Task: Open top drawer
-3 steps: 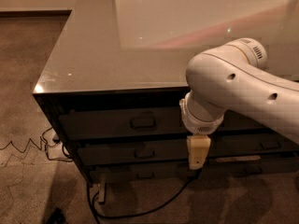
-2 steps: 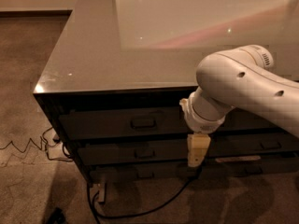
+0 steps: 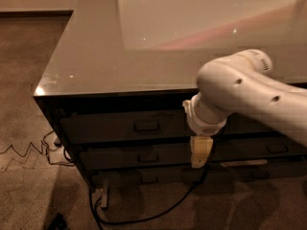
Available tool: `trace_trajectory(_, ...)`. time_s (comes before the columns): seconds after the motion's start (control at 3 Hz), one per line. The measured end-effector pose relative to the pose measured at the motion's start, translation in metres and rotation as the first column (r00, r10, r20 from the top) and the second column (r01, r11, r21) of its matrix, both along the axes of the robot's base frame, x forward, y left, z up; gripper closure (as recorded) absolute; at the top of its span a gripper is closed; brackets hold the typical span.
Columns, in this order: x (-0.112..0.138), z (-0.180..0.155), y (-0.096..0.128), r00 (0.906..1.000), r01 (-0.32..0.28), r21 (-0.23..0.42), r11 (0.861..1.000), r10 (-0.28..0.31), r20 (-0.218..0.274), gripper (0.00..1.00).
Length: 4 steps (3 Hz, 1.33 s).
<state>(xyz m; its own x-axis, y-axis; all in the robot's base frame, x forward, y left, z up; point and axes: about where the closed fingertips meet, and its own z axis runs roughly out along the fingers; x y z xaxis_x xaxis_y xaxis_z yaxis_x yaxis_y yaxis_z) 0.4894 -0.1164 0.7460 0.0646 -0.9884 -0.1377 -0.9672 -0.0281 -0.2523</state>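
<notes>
Hanging in front of the drawer stack, the end effector sits right of the top drawer handle, roughly level with the drawer below. That drawer looks shut under the bench edge. Can't tell its finger state; from there it could easily hook the wrong front

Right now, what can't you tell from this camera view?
- Gripper: hangs in front of the drawer fronts; whether it touches anything is unclear.
- Top drawer: right part hidden behind the arm; how far it is open is unclear.
- Cabinet: right side cut off by the edge.
</notes>
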Motion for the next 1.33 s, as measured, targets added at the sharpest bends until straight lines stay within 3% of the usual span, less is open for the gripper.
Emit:
trace_trajectory(0.33,0.001,-0.013,0.002,0.9993,0.022,-0.139,0.99,-0.017,0.032,0.0)
trace_trajectory(0.67,0.001,-0.036,0.0,0.9972,0.004,-0.266,0.964,0.016,0.073,0.0)
trace_trajectory(1.0,0.012,-0.047,-0.006,0.9969,-0.007,-0.288,0.958,0.029,0.073,0.0)
trace_trajectory(1.33,0.027,-0.048,-0.008,0.9984,-0.033,-0.215,0.976,0.042,0.039,0.0)
